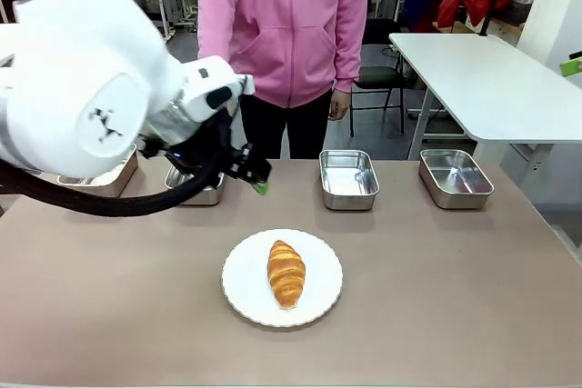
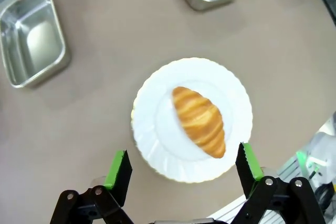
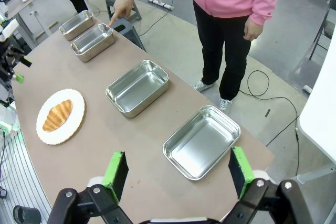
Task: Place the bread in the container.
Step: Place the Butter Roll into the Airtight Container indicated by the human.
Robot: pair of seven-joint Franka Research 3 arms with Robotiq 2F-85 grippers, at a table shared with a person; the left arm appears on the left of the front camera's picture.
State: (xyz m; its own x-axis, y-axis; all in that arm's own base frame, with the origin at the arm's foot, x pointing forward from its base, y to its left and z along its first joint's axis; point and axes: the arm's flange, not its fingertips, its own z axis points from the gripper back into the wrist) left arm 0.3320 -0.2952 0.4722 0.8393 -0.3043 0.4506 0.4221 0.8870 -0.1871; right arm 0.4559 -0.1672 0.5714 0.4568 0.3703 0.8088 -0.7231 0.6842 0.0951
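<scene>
Across the table (image 1: 455, 297), front view: the bread (image 1: 285, 273) sits on a round white plate (image 1: 241, 283), well short of the row of steel trays. My left arm hides most of the container (image 1: 202, 195), and my left pincer (image 1: 257, 181) hangs just in front of it. There's a small black logo (image 1: 100, 124) on my arm's housing.

Left wrist view: that pincer is spread wide, empty, hovering over the plate and bread.

Right wrist view: my right pincer (image 3: 178, 171) is spread wide too, empty, above another tray (image 3: 202, 142). A person's hand (image 3: 119, 10) points a finger at the container's rim.
</scene>
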